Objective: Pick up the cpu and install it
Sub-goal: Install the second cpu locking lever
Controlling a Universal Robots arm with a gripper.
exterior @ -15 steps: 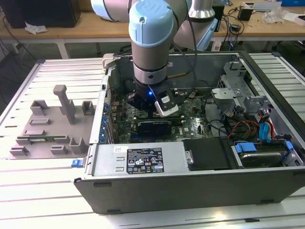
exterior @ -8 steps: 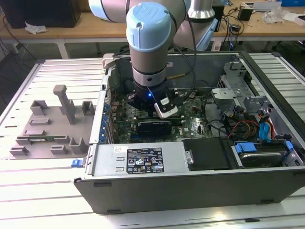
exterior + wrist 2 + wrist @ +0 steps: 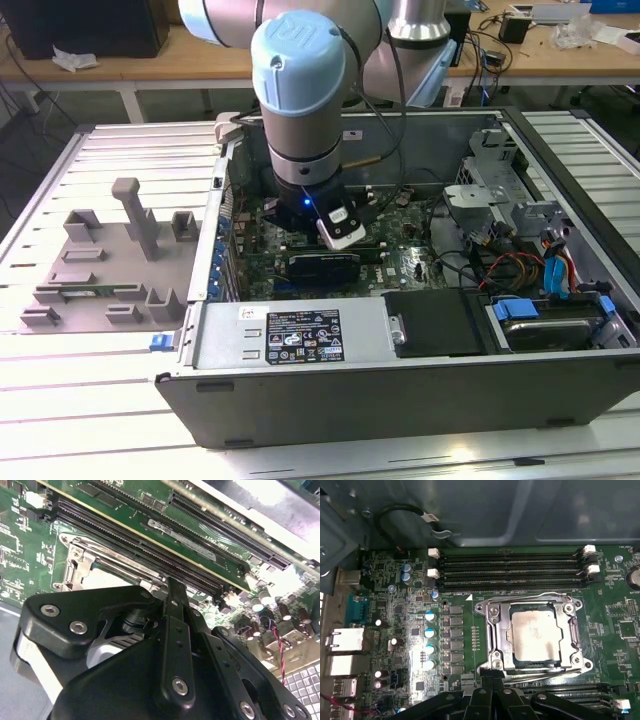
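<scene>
The cpu [image 3: 536, 635], a pale silver square chip, lies flat inside the metal socket frame [image 3: 530, 632] on the green motherboard [image 3: 400, 630]. In the first wrist view my gripper [image 3: 492, 680] hangs just off the socket's near edge, its black fingers [image 3: 486, 681] close together with nothing between them. The second wrist view has the gripper [image 3: 170, 587] reaching down to the socket frame [image 3: 75, 565] edge. In the exterior view the arm [image 3: 300, 120] stands upright inside the open computer case [image 3: 400, 400], over the board.
Empty black memory slots [image 3: 510, 570] run alongside the socket. A row of capacitors [image 3: 429, 640] stands beside it. Drive bays and coloured cables [image 3: 530, 270] fill the case at the exterior view's right. A grey fixture tray [image 3: 100, 260] lies outside the case, at that view's left.
</scene>
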